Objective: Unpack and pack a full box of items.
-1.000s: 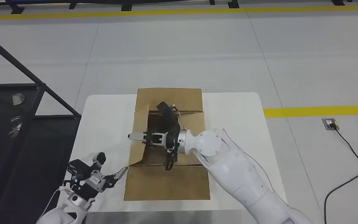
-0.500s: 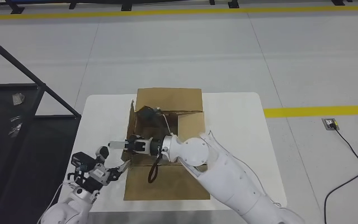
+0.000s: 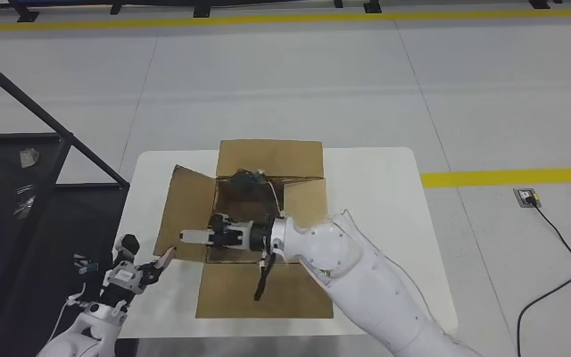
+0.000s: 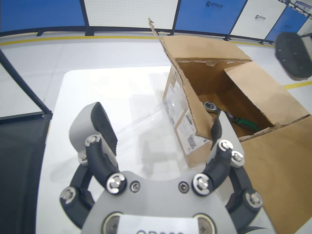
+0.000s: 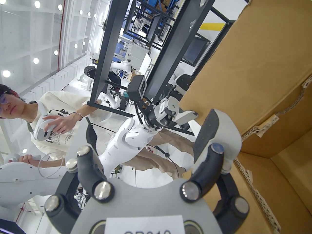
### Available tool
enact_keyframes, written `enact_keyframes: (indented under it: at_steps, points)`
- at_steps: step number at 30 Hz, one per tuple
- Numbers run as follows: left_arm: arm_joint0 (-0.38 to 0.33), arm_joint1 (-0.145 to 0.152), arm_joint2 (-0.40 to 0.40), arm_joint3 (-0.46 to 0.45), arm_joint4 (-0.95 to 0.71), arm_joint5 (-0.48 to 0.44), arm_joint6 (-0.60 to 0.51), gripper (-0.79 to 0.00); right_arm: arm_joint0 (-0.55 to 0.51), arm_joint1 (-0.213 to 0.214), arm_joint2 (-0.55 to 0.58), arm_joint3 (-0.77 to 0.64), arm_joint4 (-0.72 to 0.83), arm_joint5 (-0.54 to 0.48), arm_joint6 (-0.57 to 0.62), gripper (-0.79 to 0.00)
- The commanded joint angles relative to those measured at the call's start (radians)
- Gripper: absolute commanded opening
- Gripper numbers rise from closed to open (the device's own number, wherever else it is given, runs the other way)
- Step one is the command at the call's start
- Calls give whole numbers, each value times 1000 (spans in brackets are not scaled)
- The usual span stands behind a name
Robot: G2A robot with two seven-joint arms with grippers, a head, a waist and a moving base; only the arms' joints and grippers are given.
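The cardboard box (image 3: 268, 157) stands open in the middle of the white table (image 3: 375, 178). Its left flap (image 3: 181, 207) leans outward, and in the left wrist view this flap (image 4: 181, 91) stands tilted above the labelled side. Inside lie a ratchet wrench (image 4: 211, 106) and a green-handled tool (image 4: 245, 123). My right gripper (image 3: 191, 237) is open and reaches across the box, one finger (image 5: 212, 132) beside the flap's inner face (image 5: 256, 62). My left gripper (image 3: 148, 264) (image 4: 158, 113) is open over the table's near left corner, just short of the box.
The near flap (image 3: 266, 293) lies flat towards the table's front edge, and the right flap (image 4: 263, 91) slopes over the opening. A dark rack (image 3: 36, 192) stands off the table's left side. Bare tabletop lies to the box's right.
The left flap has swung outward to the left as my right gripper pushed leftward across the box. My left gripper has drawn back to the left, away from the box.
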Motion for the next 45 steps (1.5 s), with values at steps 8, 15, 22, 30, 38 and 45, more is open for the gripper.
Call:
enact_keyframes:
  at_steps: [8, 15, 22, 30, 38, 45]
  points:
    - [-43, 5, 3, 121, 60, -19, -50, 0, -304, 91, 197, -468, -356, 5, 40, 0]
    - [-100, 6, 31, 198, 73, -47, -60, 0, -348, 101, 228, -524, -439, 53, 23, 0]
    - [-114, 7, 44, 206, 101, -57, -58, 0, -370, 103, 233, -504, -406, 22, 5, 0]
    - [-50, 10, -22, 90, 95, -35, -3, 0, -427, 124, 286, -558, -407, -102, 16, 0]
    - [101, 4, -81, -186, 156, 57, 67, 0, -551, 153, 375, -684, -444, -168, 16, 0]
    - [105, 7, -44, -334, 98, -55, -52, 0, -674, 176, 463, -767, -440, -204, 3, 0]
